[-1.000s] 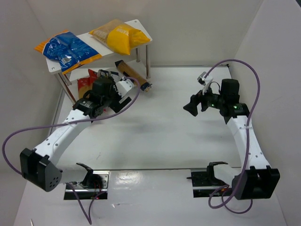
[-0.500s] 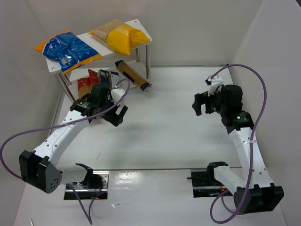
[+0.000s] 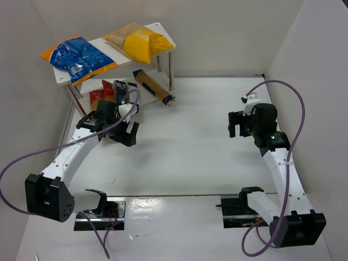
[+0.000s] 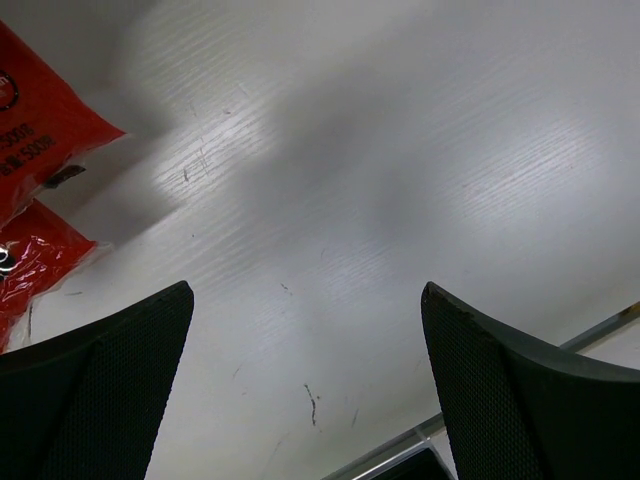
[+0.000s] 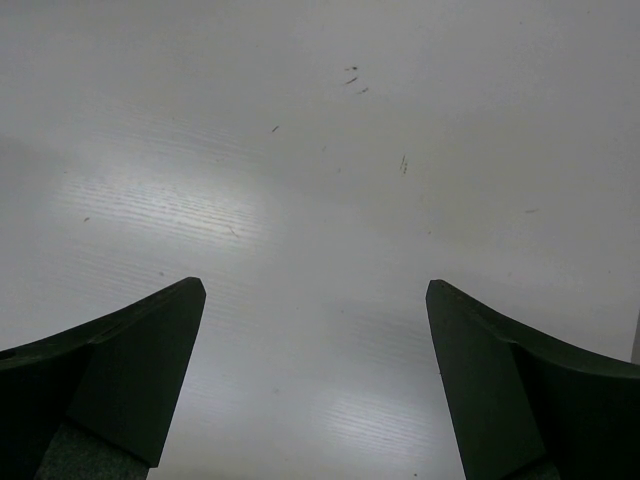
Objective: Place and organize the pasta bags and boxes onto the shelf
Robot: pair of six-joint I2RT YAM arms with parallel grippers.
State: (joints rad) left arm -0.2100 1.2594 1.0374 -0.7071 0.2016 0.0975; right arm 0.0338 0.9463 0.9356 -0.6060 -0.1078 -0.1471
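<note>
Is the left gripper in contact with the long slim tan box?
Apart. The top external view shows bare table between the left gripper and the long slim tan box; the wrist view shows its jaws open, empty.

Right gripper, wide apart dark fingers above bare scuffed white table.

three bags, two red packs — one box

I see a white table boxed in by plain white panels: a back wall, a left wall and a right wall. Light leaves a glare patch near the front edge, and small dark scuffs mark the surface.
</note>
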